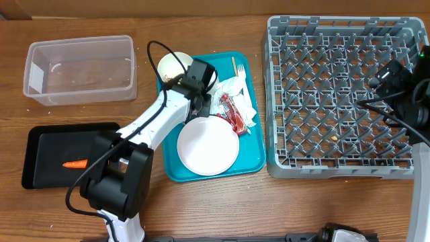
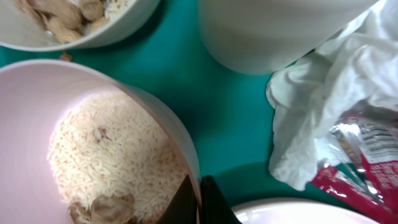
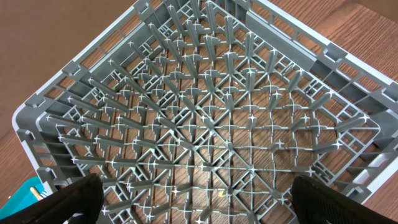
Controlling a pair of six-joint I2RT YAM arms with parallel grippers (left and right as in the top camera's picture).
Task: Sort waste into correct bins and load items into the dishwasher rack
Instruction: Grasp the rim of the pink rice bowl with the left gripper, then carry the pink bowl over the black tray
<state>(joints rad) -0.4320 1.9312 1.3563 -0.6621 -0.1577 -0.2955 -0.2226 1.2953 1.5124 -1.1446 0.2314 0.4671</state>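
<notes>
On the teal tray (image 2: pixel 230 112), a small white bowl (image 2: pixel 93 155) holds beige-white rice-like crumbs. My left gripper (image 2: pixel 199 200) is shut on its rim, one finger inside and one outside. Overhead, the left gripper (image 1: pixel 199 105) hides that bowl. A second bowl (image 2: pixel 81 25) with food chunks and a white cup (image 2: pixel 280 31) stand beyond it. Crumpled napkins (image 1: pixel 238 91), a red wrapper (image 1: pixel 232 114), a fork (image 1: pixel 239 67) and a round white plate (image 1: pixel 207 146) share the tray. My right gripper (image 3: pixel 202 205) hangs open over the grey dishwasher rack (image 1: pixel 342 101), holding nothing.
A clear plastic tub (image 1: pixel 80 67) stands at the back left. In front of it a black tray (image 1: pixel 40 144) holds an orange carrot (image 1: pixel 75 163). The left arm stretches from the table's front edge across to the teal tray (image 1: pixel 252 158).
</notes>
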